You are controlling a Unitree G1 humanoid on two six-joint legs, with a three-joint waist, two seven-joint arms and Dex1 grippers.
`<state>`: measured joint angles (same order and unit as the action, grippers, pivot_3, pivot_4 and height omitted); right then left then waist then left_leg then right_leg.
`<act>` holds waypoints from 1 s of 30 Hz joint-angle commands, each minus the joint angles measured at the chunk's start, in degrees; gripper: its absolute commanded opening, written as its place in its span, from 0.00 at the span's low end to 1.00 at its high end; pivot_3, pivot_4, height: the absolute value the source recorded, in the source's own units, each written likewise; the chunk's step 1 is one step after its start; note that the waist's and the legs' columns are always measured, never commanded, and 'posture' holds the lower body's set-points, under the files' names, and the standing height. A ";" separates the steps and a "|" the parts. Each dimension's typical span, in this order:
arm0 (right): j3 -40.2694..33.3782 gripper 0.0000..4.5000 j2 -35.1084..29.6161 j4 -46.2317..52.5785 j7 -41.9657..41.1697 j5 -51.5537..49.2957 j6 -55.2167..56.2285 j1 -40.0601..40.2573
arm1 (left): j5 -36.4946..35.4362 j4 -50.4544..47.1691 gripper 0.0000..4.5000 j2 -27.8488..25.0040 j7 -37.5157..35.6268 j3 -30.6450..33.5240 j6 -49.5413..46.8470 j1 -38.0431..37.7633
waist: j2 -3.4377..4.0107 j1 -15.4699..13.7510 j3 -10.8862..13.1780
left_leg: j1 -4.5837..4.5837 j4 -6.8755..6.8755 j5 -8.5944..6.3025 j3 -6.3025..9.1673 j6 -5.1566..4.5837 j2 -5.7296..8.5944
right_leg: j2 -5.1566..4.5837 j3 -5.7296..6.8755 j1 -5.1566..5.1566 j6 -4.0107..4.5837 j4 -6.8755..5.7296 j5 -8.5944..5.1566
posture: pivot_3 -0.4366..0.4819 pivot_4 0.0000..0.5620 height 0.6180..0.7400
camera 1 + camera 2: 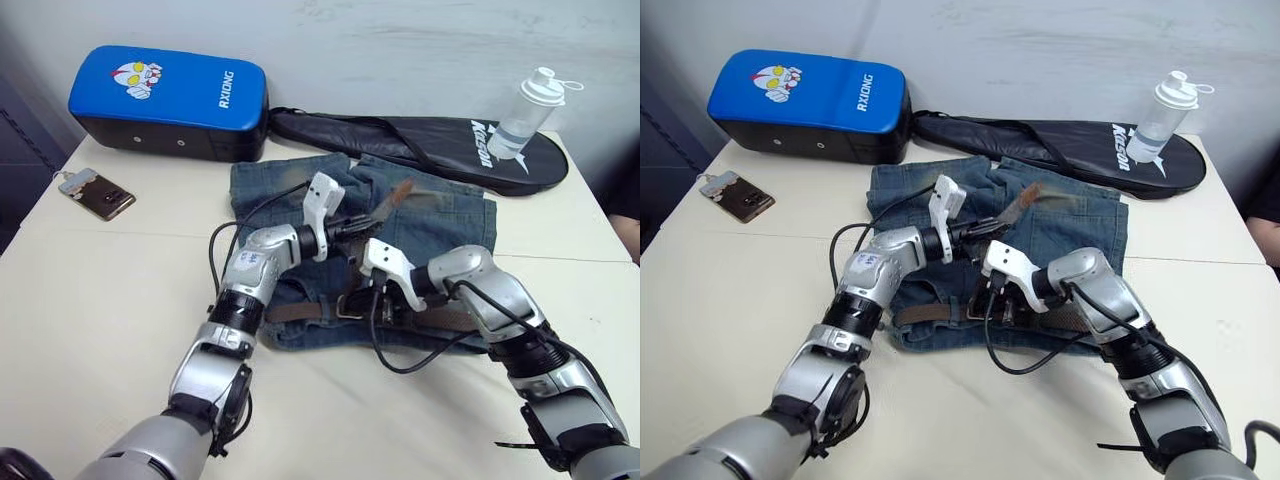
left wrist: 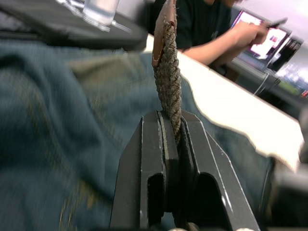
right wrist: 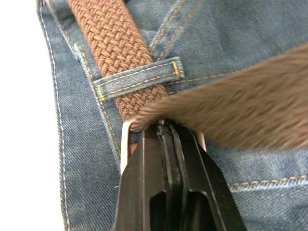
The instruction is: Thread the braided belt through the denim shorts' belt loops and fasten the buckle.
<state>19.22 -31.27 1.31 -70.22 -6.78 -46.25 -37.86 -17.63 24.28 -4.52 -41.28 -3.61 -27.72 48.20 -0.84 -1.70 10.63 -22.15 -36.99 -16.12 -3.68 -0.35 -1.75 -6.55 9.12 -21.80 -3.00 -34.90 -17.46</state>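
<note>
braided belt [image 3: 108, 53] | tail clamped in left pincer [image 2: 175, 144] | right pincer [image 3: 166, 139] closed at buckle [image 3: 126, 144]

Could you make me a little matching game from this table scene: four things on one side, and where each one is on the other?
Things:
1. braided belt
2. blue pad
3. bottle
4. phone

Places:
A. standing on the black racket bag
B. far left corner of the table
C. lying alone near the table's left edge
D. under a belt loop on the denim shorts, free end pinched in the left tool

Pairs: 1-D, 2-B, 3-A, 4-C
</note>
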 commanded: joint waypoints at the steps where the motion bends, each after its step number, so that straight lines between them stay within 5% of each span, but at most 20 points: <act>1: -2.24 0.01 -3.40 -7.54 3.09 0.50 -2.98 1.07 | 0.81 -7.58 0.00 -0.46 1.94 -1.25 -1.28 -0.92 | 0.02 -0.05 0.01 | -0.07 -0.06 -0.15 0.00 -0.30 0.05 | -0.05 -0.01 0.02 -0.12 0.13 0.07 | 0.48 0.27 1.00; 18: -13.87 0.01 -8.53 -0.46 4.80 -13.50 -12.72 -1.61 | 1.65 -10.11 0.00 -1.59 2.77 -2.08 -0.63 -2.74 | 0.70 0.01 0.87 | -1.24 -0.03 0.42 -0.54 -0.64 0.24 | 0.16 0.09 -0.82 -0.69 0.75 0.71 | 0.48 0.27 1.00; 21: -14.50 0.19 -8.43 -0.17 6.25 -14.77 -13.55 -1.54 | 1.83 -9.81 0.00 -1.55 2.78 -2.12 -0.29 -2.46 | 0.69 0.13 0.89 | -1.20 -0.04 0.41 -0.66 -0.65 0.23 | 0.18 0.11 -0.83 -0.71 0.75 0.72 | 0.48 0.27 1.00; 24: -15.96 0.51 -9.35 -1.94 6.90 -14.17 -8.12 -2.67 | 2.37 -10.26 0.00 -2.05 1.88 -2.83 0.73 -2.47 | 0.69 0.18 0.91 | -1.16 -0.11 0.42 -0.72 -0.68 0.24 | 0.14 0.04 -0.84 -0.77 0.62 0.75 | 0.48 0.27 1.00; 28: -14.92 0.94 -12.45 -5.24 7.12 -6.55 15.75 -4.15 | 5.49 -11.53 0.00 -4.92 -0.96 -6.54 4.36 -3.19 | 0.68 0.15 0.94 | -1.13 -0.15 0.43 -0.84 -0.71 0.32 | 0.06 -0.06 -0.96 -0.80 0.48 0.77 | 0.48 0.27 1.00; 30: -14.66 0.94 -13.10 -6.88 7.40 -4.72 21.86 -5.27 | 6.55 -11.53 0.00 -5.82 -1.58 -7.54 5.79 -3.26 | 0.65 0.21 0.95 | -1.12 -0.13 0.43 -0.93 -0.71 0.33 | 0.08 -0.13 -1.02 -0.80 0.46 0.77 | 0.48 0.27 1.00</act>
<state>5.87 -43.48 -5.31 -62.91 -13.29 -31.87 -41.56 -12.27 15.54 -10.18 -41.63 -10.02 -24.29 44.70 -0.19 -1.49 11.59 -23.28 -37.12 -15.68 -4.62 -1.06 -1.43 -6.47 8.98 -22.81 -3.81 -34.55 -16.68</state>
